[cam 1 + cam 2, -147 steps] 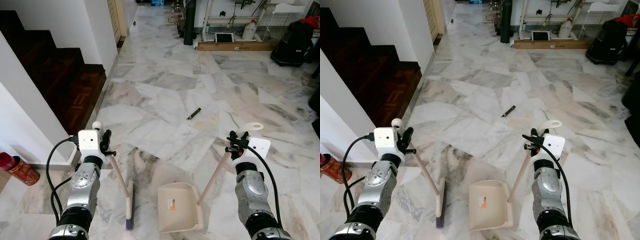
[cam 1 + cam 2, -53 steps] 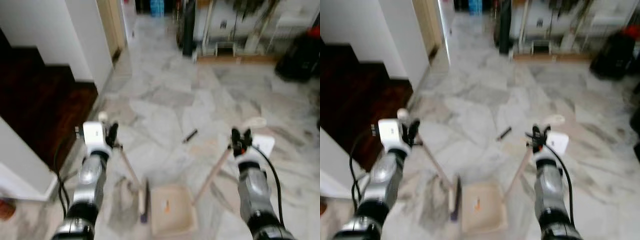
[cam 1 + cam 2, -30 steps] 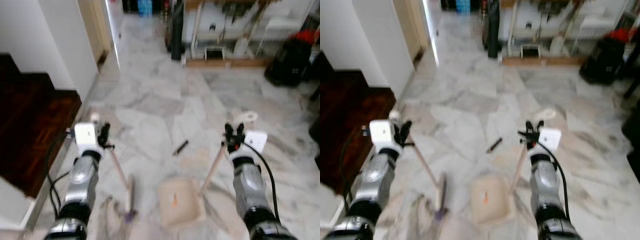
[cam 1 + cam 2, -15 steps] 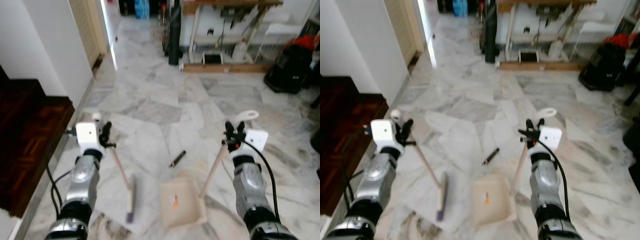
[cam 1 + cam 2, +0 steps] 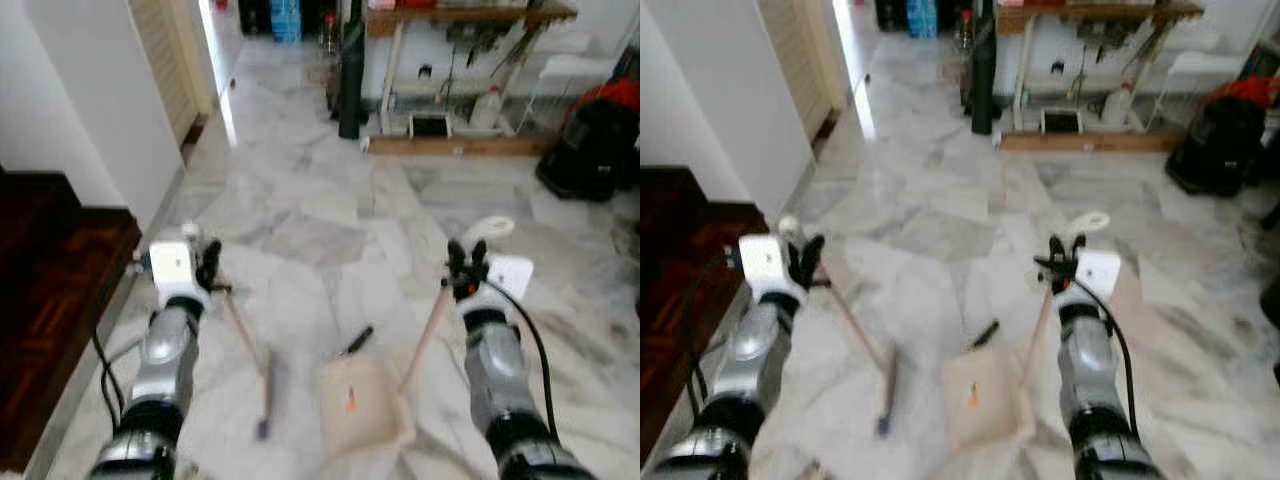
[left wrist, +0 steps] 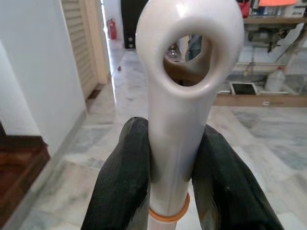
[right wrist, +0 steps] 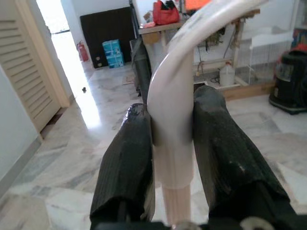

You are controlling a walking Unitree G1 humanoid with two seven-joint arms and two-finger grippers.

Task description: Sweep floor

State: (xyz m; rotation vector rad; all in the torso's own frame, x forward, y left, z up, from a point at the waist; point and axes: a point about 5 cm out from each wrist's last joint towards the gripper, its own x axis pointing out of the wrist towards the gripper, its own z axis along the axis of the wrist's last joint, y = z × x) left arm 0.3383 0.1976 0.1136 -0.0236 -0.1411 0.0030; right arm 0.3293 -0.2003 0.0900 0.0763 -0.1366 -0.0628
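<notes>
My left gripper (image 5: 212, 272) is shut on the top of a broom handle (image 6: 178, 120); the broom's head (image 5: 266, 400) rests on the marble floor in front of me. My right gripper (image 5: 461, 273) is shut on the handle (image 7: 173, 143) of a beige dustpan (image 5: 362, 400), which sits on the floor to the right of the broom head. A small dark pen-like object (image 5: 355, 341) lies on the floor just beyond the dustpan's far edge.
Dark wooden stairs (image 5: 45, 290) and a white wall (image 5: 95, 110) stand on my left. Ahead are a wooden bench (image 5: 460, 60) with clutter beneath it, a black post (image 5: 350, 75) and a black vacuum (image 5: 595, 140) at the right. A doorway (image 5: 225, 40) opens at far left.
The whole scene has slid toward me as I walked forward; the pen-like object is now right at the dustpan's edge. Both grippers keep their holds.
</notes>
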